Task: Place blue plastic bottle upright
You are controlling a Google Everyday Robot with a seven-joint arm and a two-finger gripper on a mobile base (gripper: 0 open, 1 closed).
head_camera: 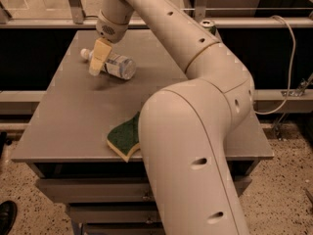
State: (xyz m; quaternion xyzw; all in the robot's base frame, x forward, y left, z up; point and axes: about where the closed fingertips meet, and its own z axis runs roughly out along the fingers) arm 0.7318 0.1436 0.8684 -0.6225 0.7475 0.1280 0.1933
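The blue plastic bottle (pixel 116 65) lies on its side at the far left of the grey table (pixel 68 116), its white cap pointing left. It is clear with a pale label. My gripper (pixel 96 62) hangs from the arm's wrist directly over the bottle's cap end, its tan fingers (pixel 99 56) pointing down and covering the neck. Whether the fingers touch the bottle cannot be told.
A green and yellow sponge (pixel 123 138) lies near the table's front, partly hidden by my arm (pixel 195 146). The top of a green drink can (pixel 209 26) shows behind the arm at the far right. Drawers sit under the table front.
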